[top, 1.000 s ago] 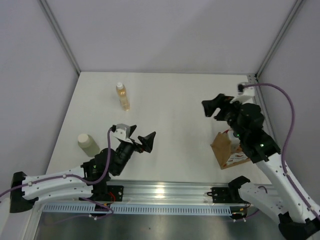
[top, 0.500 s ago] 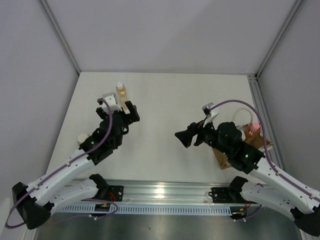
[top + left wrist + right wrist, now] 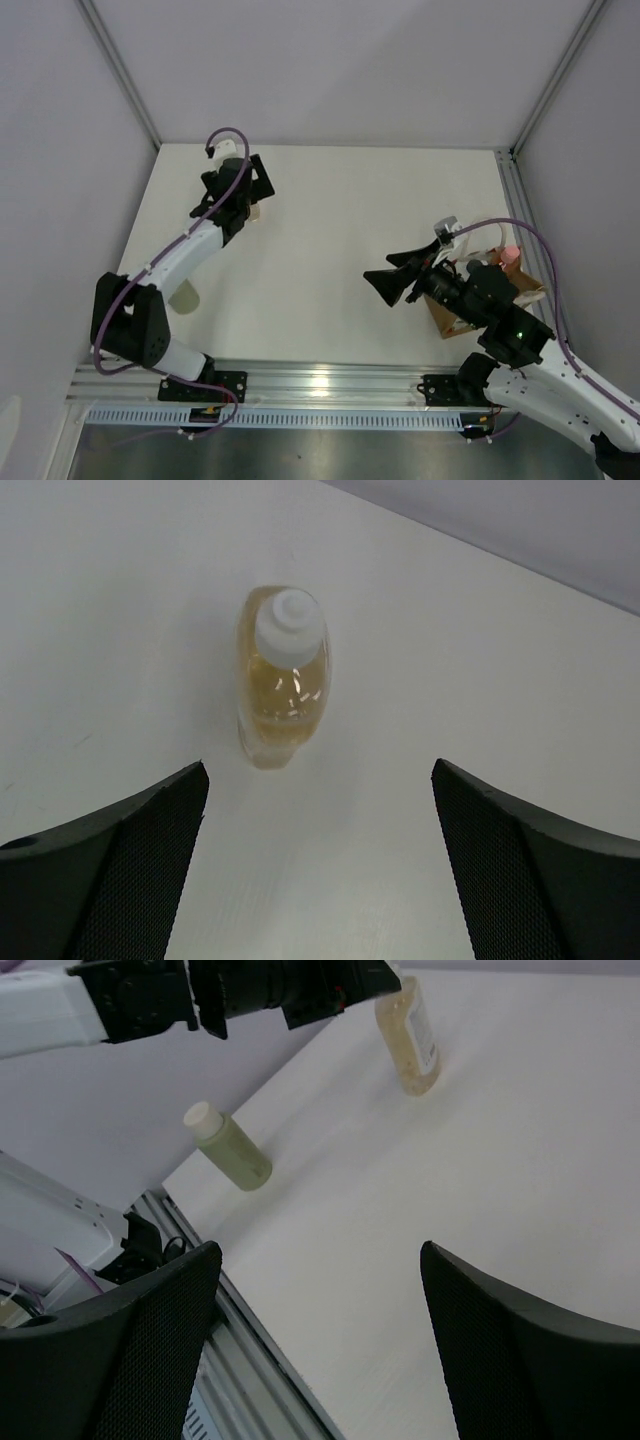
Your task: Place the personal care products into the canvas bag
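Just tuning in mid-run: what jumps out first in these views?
The left gripper is tilted forward with jaws open, facing the slim amber bottle, which stands at the far left of the table. On the right, the canvas bag already has a pink cap poking out, and the right gripper is open and empty over mid-table.

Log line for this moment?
left end effector open, facing amber bottle | right end effector open, empty | pale-green bottle ungrasped | canvas bag partly hidden
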